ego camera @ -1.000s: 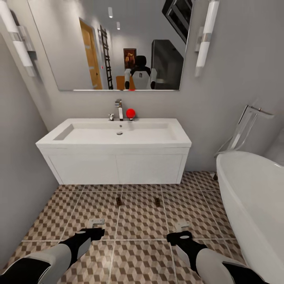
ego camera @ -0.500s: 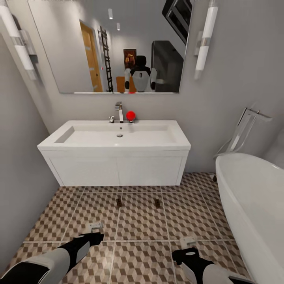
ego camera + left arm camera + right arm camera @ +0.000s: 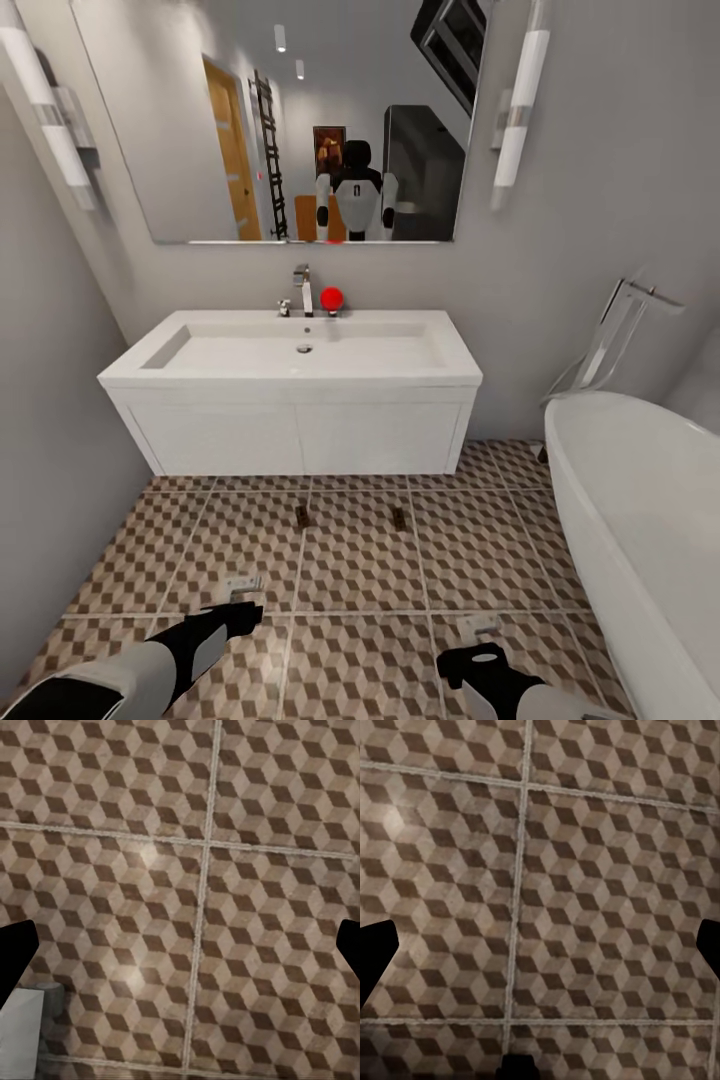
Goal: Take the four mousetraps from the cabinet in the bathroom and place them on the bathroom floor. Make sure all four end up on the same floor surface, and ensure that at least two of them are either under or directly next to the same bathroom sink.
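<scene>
Low over the bathroom floor [image 3: 350, 560], the left gripper [image 3: 240, 612] hangs with its black fingers spread wide and nothing between them; in the left wrist view the two fingertips [image 3: 15, 964] sit at opposite edges with bare cube-patterned tile between. The right gripper [image 3: 478, 658] hovers over the tiles too, likewise splayed apart and empty, its fingertips [image 3: 375, 960] far apart in the right wrist view. Just ahead of the left gripper is a pale part of the robot's own wrist. A second pale wrist part is just ahead of the right gripper. Farther forward, two dark mousetraps [image 3: 301, 515] [image 3: 398, 517] rest on the floor near the front of the white vanity unit [image 3: 300, 435], well apart from each other. Above sits the bathroom sink [image 3: 300, 350] with its chrome tap [image 3: 303, 288] and a red ball [image 3: 331, 298] beside it. A mirror [image 3: 280, 120] hangs behind, and a white bathtub [image 3: 640, 520] stands at the right.
</scene>
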Tool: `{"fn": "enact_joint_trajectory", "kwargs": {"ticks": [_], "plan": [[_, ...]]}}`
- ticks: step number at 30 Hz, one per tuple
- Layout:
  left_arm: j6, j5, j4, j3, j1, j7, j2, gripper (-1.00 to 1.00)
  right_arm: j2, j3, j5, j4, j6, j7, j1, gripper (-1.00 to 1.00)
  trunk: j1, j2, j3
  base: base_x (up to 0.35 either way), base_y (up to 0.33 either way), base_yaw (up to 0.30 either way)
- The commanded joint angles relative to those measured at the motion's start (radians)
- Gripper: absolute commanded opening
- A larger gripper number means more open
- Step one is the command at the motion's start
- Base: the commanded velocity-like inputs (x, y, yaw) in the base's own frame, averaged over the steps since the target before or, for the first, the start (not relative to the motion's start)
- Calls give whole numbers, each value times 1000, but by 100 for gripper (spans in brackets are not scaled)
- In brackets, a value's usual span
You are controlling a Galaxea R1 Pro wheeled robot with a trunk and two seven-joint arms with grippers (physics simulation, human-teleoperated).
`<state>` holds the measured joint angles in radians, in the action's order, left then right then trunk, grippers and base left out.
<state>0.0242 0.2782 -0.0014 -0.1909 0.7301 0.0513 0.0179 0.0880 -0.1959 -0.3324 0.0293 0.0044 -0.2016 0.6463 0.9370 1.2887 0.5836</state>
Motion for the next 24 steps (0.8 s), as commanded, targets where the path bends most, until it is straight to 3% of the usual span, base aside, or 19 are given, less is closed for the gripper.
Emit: {"fn": "enact_joint_trajectory", "kwargs": {"ticks": [1,7,24], "plan": [[2,9,0,-9,-4,2,0,100,0,-8,-10,3,1,-5,1,100,-4,-7,-2,0,0,0],[1,9,0,-9,-31,2,-1,100,-2,-8,-9,3,0,-4,-15,100,-27,-49,-21,0,0,0],[-7,9,0,-9,-118,2,-18,100,-8,-8,-8,3,0,-15,-111,100,-27,-49,-28,0,0,0]]}}
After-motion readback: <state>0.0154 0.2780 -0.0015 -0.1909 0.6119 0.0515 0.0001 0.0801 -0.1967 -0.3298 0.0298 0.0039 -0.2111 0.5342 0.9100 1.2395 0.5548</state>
